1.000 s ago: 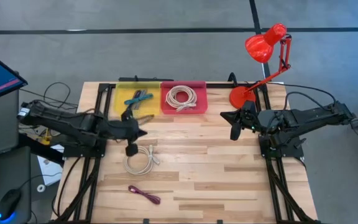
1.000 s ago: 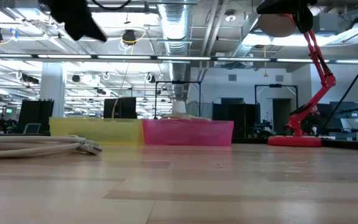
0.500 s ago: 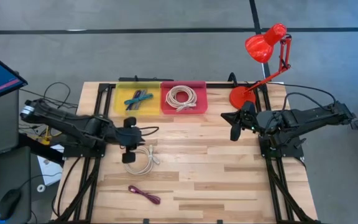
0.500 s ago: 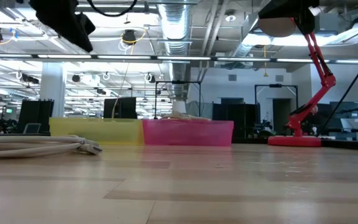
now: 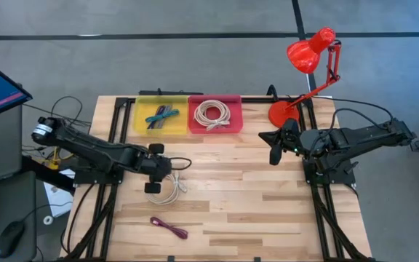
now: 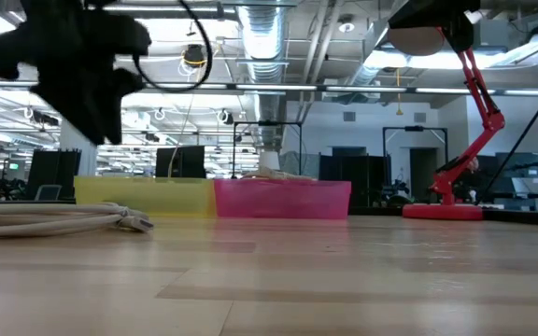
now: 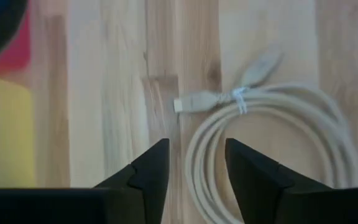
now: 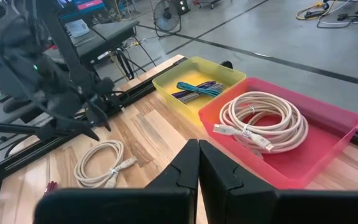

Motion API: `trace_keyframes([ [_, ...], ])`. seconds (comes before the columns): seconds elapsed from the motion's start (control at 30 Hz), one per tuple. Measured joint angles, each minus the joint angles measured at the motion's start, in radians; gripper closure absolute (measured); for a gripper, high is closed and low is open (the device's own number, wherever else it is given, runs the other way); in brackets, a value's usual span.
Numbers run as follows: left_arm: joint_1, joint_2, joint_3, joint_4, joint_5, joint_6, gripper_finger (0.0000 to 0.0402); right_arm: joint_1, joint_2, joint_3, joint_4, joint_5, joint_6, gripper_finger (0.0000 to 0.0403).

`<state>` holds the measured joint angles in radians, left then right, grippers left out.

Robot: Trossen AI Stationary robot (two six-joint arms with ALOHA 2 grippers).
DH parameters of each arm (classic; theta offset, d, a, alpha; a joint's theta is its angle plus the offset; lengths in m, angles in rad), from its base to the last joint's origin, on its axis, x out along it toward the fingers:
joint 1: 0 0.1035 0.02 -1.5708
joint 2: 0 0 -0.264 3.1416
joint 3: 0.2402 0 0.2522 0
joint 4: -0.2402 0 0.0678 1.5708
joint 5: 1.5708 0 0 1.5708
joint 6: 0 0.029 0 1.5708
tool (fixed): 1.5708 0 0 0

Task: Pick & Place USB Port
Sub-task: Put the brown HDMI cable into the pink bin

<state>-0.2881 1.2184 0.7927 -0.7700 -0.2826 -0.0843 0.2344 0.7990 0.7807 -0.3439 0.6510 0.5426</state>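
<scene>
A coiled white USB cable [image 5: 164,188] lies flat on the wooden table, and its plug [image 7: 188,103] sticks out from the coil. My left gripper [image 5: 158,169] hovers open just above it, with the coil's edge [image 7: 199,146] below the gap between the fingers and untouched. At the table's right side my right gripper [image 5: 273,149] is shut on nothing. The yellow bin [image 5: 138,116] at the far edge holds blue and green cables. Beside it, the pink bin [image 5: 237,116] holds another white coil.
A purple cable [image 5: 169,228] lies near the table's front edge. A red desk lamp [image 5: 308,58] stands at the far right corner. Bare wood stretches across the table's middle and right front.
My left gripper has come down and toward the table's near edge, away from the yellow bin, and now hangs low over the white coil. The cable on the table has not moved.
</scene>
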Motion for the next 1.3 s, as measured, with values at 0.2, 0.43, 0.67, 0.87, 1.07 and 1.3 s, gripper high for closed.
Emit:
trace_keyframes([
  [0.2,0.000,0.038,-0.079,0.015,0.011,-0.003,0.0241,0.000,0.000,0.000,0.000,0.000,0.000,0.0402],
  [0.43,0.000,0.053,-0.126,0.066,0.110,-0.002,0.0247,0.000,0.000,0.000,0.000,0.000,0.000,0.0402],
  [0.67,0.023,0.095,-0.167,0.115,0.113,-0.029,0.0254,0.000,0.000,0.000,0.000,0.000,0.000,0.0402],
  [0.87,0.067,0.148,-0.222,0.188,0.106,-0.116,0.0255,0.000,0.000,0.000,0.000,0.000,0.000,0.0402],
  [1.07,0.095,0.154,-0.250,0.219,0.108,-0.141,0.0272,0.000,0.000,0.000,0.000,0.000,0.000,0.0402],
  [1.3,0.100,0.153,-0.252,0.221,0.108,-0.170,0.0374,0.000,0.000,0.000,0.000,0.000,0.000,0.0402],
])
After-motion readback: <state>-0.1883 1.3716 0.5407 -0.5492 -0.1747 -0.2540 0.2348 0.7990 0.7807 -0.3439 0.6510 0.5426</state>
